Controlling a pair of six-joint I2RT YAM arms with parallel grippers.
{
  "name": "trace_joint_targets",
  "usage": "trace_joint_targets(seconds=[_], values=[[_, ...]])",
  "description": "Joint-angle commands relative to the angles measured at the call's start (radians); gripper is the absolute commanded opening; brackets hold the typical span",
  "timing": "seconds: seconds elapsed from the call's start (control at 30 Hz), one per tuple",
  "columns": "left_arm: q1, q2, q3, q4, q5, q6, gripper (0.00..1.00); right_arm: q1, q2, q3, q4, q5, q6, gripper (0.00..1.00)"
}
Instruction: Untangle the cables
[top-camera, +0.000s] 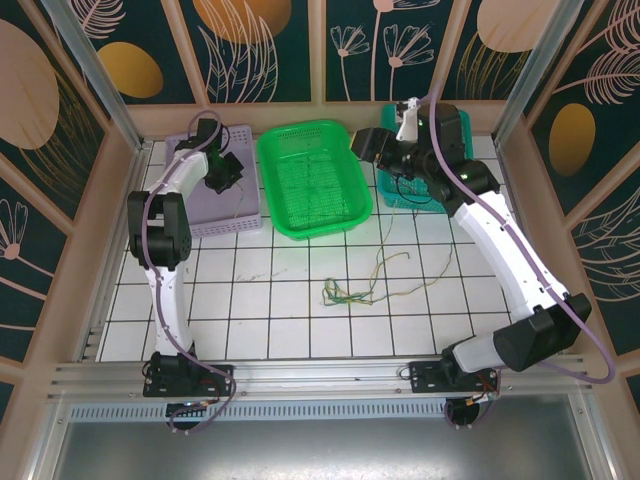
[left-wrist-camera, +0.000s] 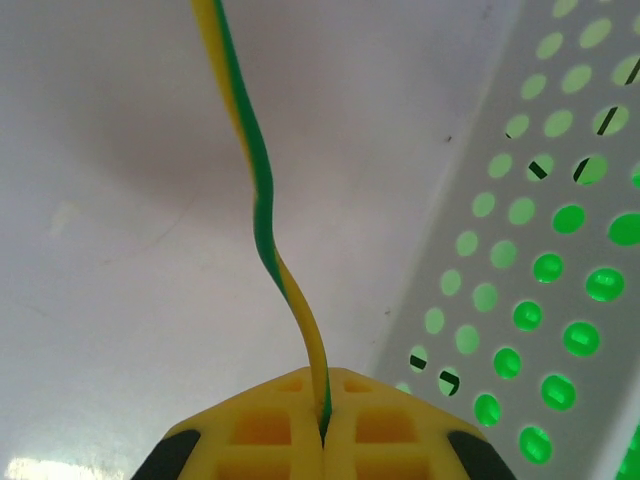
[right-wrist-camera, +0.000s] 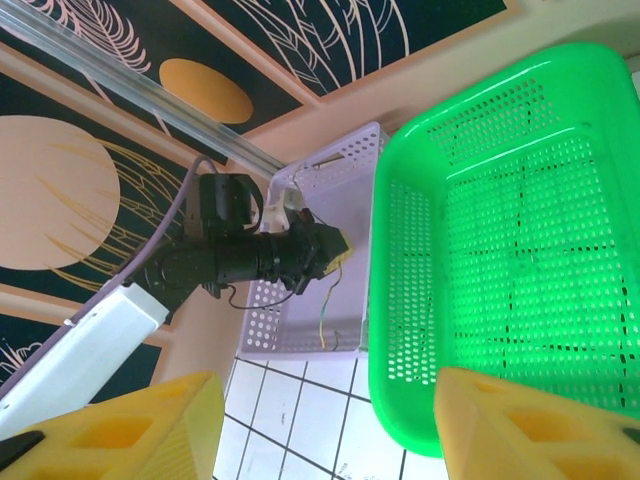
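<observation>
A tangle of thin cables (top-camera: 350, 292), green, yellow and pale, lies on the white tiled table, with strands trailing right toward (top-camera: 432, 275). My left gripper (top-camera: 225, 170) hangs over the lavender basket (top-camera: 215, 222). Its yellow fingers (left-wrist-camera: 270, 435) are shut on one green-and-yellow cable (left-wrist-camera: 265, 200), which runs away from the jaws above the basket floor. The right wrist view shows that cable (right-wrist-camera: 328, 310) dangling from the left gripper (right-wrist-camera: 335, 250) into the lavender basket (right-wrist-camera: 300, 335). My right gripper (right-wrist-camera: 320, 440) is open with nothing between its fingers, held high by the green basket's right rim (top-camera: 365, 145).
A green perforated basket (top-camera: 358, 215) stands at the back centre and a teal basket (top-camera: 462, 130) at the back right under the right arm. The lavender basket's holed wall (left-wrist-camera: 520, 250) rises close on the right of the left gripper. Wooden and metal frame walls enclose the table.
</observation>
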Motion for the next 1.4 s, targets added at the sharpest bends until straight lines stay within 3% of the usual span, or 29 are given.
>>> trace_joint_targets(seconds=[0.0,0.3,0.7,0.77,0.87,0.93,1.03,1.17,1.37], values=[[0.007,-0.010,0.017,-0.063,-0.020,-0.109,0.00,0.008,-0.040,-0.020,0.024,0.013,-0.002,0.58],[0.006,-0.063,-0.094,0.066,0.144,-0.209,0.00,0.008,-0.063,-0.092,0.077,0.021,0.004,0.58],[0.024,0.023,0.046,-0.050,0.048,-0.229,0.00,0.004,-0.089,-0.138,0.083,0.038,0.002,0.58],[0.034,0.029,0.035,-0.034,0.047,-0.249,0.06,0.004,-0.094,-0.134,0.074,0.043,0.002,0.58],[0.055,0.037,0.023,-0.001,0.080,-0.271,0.26,0.004,-0.096,-0.128,0.060,0.049,-0.001,0.58],[0.060,0.043,0.045,0.000,0.092,-0.267,0.47,0.004,-0.096,-0.120,0.049,0.054,-0.006,0.58],[0.060,0.032,0.081,-0.025,0.085,-0.249,0.59,0.002,-0.099,-0.113,0.023,0.075,-0.010,0.58],[0.061,-0.026,0.048,-0.031,0.041,-0.247,0.71,-0.011,-0.108,-0.131,-0.029,0.125,0.023,0.59],[0.062,-0.140,-0.025,-0.022,-0.013,-0.267,0.77,-0.035,-0.149,-0.221,-0.077,0.179,0.111,0.58]])
